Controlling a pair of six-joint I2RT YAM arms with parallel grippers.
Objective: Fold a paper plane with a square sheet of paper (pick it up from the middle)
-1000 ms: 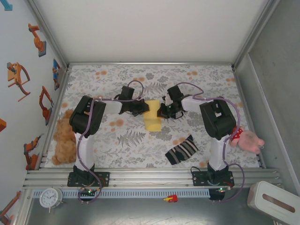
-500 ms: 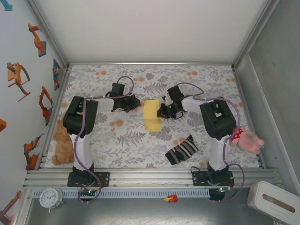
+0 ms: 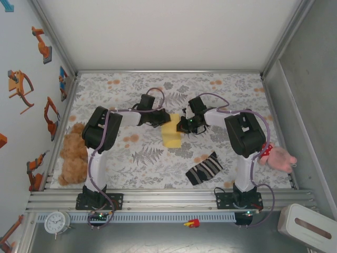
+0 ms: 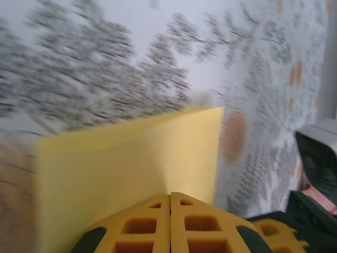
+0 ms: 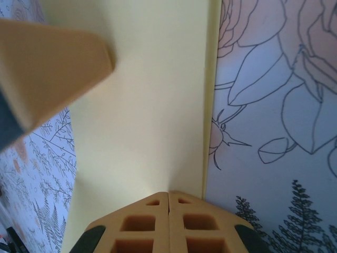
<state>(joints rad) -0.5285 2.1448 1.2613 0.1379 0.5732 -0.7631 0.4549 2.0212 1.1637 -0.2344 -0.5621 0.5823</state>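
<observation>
**Yellow sheet lies as a narrow rectangle at mid-table**

The square sheet of paper is plain and pale yellow. From above it shows as a rectangle, longer front to back than across, near the middle of the flower-printed table. In the right wrist view its straight right edge looks layered. The blurred left wrist view shows its surface bowed, with one sharp corner.

Left pincer, out left of paper half second ago, back at paper's top-left corner, shut on edge; corner now covered.
</observation>
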